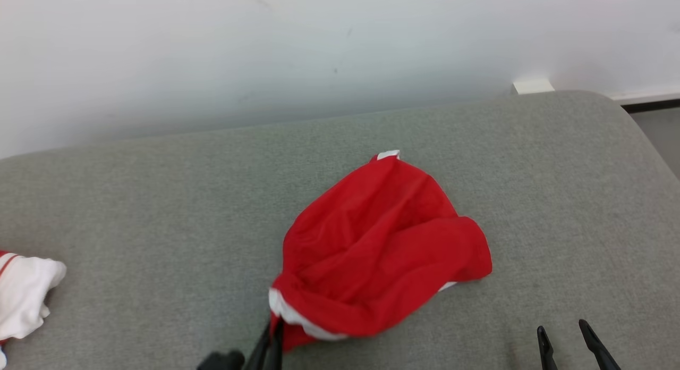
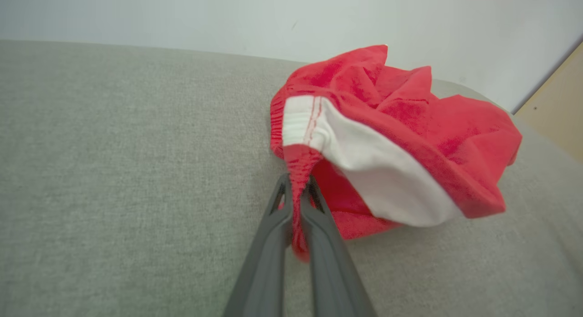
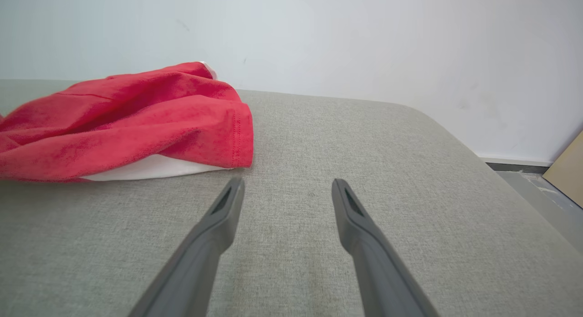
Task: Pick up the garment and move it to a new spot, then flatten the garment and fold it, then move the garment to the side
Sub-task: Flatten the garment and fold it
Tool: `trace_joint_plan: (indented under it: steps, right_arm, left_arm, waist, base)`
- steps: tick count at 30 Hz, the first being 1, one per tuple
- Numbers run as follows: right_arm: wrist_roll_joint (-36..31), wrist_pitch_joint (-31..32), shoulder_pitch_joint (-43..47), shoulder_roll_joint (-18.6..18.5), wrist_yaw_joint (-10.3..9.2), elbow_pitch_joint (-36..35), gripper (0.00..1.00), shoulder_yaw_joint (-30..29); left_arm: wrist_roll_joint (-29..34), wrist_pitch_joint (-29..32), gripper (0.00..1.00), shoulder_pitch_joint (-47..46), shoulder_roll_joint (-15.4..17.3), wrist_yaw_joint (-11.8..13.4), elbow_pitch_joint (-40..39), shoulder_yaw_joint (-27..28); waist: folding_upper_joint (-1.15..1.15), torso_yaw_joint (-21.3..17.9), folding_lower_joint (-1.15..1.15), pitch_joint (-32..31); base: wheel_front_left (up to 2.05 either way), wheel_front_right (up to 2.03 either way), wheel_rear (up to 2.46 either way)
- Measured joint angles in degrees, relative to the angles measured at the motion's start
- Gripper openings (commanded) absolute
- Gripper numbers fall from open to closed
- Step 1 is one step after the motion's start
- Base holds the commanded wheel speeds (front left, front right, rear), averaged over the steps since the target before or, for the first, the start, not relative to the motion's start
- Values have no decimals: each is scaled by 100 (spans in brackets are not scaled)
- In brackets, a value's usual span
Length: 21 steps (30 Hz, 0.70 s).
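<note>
garment first: the crumpled red cloth garment with white trim (image 1: 382,242) lies bunched near the middle of the grey fabric-topped desk (image 1: 159,200). its near-left corner is drawn to a point at the front edge of the head view.

my left pincer (image 1: 272,333) is clamped on that corner. in the left wrist view a gathered red strip of hem runs down between the two dark fingers, which are pressed together around it. my right pincer (image 1: 562,327) stands spread wide with nothing in it, over bare desk at the lower right.

the heap's long axis runs on a diagonal, from the pinched corner away toward the far right. its free, rounded lobe with the stitched hem sits ahead and to the left of the right pincer, near but apart from it (the right wrist view shows a strip of bare fabric top between the fingertips and that hem). so i judge the right arm is the nearer one for taking a second hold on that lobe before any lift or spreading.

a separate white-and-red bundle of cloth (image 1: 24,295) sits well apart at the far left.
</note>
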Motion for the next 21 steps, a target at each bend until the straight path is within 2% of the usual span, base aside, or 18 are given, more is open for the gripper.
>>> trace_joint_plan:
  steps: [1, 13, 21]
  right_arm:
    - [-2, 0, 26, -2, 0, 0, 100, -4]
    - [-36, 0, 206, 0, 0, -1, 100, -48]
    - [-46, 0, 216, -2, 0, -19, 100, -44]
  left_arm:
    - [5, 0, 100, 108, 0, -25, 46, -5]
    - [300, 1, 100, 1021, -3, -47, 194, 409]
    - [680, 1, 100, 1125, 1, 153, -549, 937]
  waist:
    - [0, 30, 0, -30]
    - [0, 323, 0, -283]
    - [0, 293, 0, -352]
  base:
    - [0, 0, 0]
    - [0, 0, 0]
    - [0, 0, 0]
